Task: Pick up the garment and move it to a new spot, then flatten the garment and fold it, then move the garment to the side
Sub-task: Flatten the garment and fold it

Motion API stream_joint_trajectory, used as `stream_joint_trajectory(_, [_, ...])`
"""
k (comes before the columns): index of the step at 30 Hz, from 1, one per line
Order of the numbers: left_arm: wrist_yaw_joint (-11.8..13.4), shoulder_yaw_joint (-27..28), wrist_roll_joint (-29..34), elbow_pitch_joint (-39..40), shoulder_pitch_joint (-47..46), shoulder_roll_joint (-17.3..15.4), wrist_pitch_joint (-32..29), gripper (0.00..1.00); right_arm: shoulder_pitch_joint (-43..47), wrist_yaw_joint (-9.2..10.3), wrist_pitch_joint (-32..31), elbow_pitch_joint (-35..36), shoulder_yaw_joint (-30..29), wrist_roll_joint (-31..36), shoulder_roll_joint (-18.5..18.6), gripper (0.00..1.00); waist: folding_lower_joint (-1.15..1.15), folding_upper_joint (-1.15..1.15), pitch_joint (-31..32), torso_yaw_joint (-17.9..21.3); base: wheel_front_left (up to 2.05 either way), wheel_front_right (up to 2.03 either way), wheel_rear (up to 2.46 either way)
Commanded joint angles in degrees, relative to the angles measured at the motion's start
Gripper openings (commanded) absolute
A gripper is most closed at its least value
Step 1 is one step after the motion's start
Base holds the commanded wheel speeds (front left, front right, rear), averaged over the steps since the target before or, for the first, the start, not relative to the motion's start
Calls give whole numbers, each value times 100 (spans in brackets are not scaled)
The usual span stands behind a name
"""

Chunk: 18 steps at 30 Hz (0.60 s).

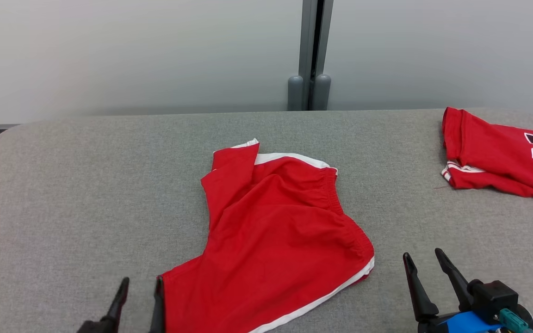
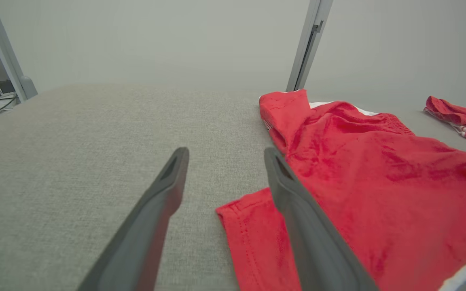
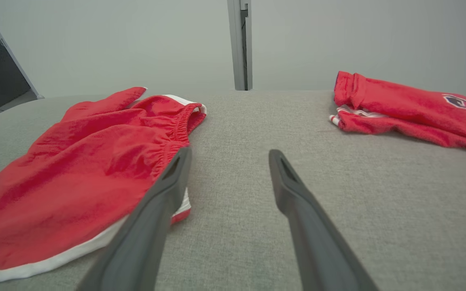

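Observation:
The garment [image 1: 275,231] is a pair of red shorts with white side stripes, lying rumpled in the middle of the grey table [image 1: 86,185], one leg folded over at the far left. My left gripper [image 1: 140,284] is open at the lower left, just beside the shorts' near left hem corner [image 2: 253,238]. My right gripper [image 1: 424,259] is open at the lower right, a little to the right of the shorts' waistband corner [image 3: 182,210]. Neither holds anything. The left wrist view shows the garment [image 2: 378,182] to the right of my fingers; in the right wrist view the garment [image 3: 75,173] lies to their left.
A second red garment with a black and white number [image 1: 502,155] lies at the table's far right edge, also seen as a red heap [image 3: 403,109]. A grey post [image 1: 310,55] stands behind the table against pale panels. Bare table surface stretches to the left.

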State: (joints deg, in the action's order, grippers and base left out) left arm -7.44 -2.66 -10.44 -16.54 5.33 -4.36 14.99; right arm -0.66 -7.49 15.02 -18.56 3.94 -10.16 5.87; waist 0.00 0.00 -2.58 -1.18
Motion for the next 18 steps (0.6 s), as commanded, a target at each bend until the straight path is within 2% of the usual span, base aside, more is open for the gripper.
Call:
stream_joint_trajectory(1, [-6,-106,-30,-41,112,-36,25,100,0,-1,18,-28,22,-43,39,100,0,0,4,-12,0,0,0])
stream_joint_trajectory(13, [-6,-1104,-352,-201,828,-219,25,100,-57,-1,19,-303,268,-178,194,100,0,0,77,-130,0,0,0])
stream_joint_trajectory(18, [-6,-1273,-474,-302,935,-218,26,100,-229,-1,18,-408,378,-240,289,100,0,0,37,-108,0,0,0])
